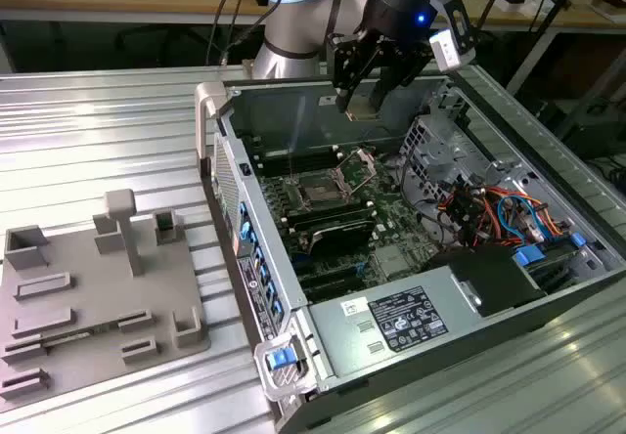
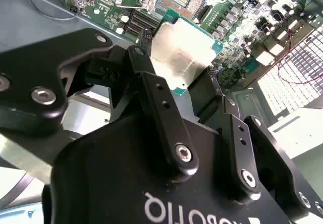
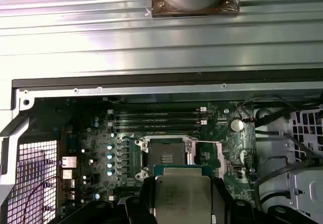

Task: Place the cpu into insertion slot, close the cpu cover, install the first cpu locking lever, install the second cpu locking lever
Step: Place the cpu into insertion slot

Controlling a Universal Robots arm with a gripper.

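Cpu is riding in the end effector, which is hanging above the open computer case near its far wall. The fingers are clamping narrow on two opposite edges of the chip. Its silvery top is showing between them in both wrist views, with a green edge peeking out at the rim. The chip is hovering in the air, clear of the circuit board and touching only the fingers.

On the board the insertion slot is lying open, its dark centre showing inside the silvery rim. Just beside it, toward the exterior view's right, the cpu cover is standing raised on its hinge. Long black memory slots are running along the board near the socket.

Orange and blue cables are bunching inside the case toward the exterior view's right. A labelled power supply box is sitting at the near end.

The case is resting on a ribbed metal desk. A grey holder plate with raised blocks is lying on the desk at the exterior view's left, apart from the case.
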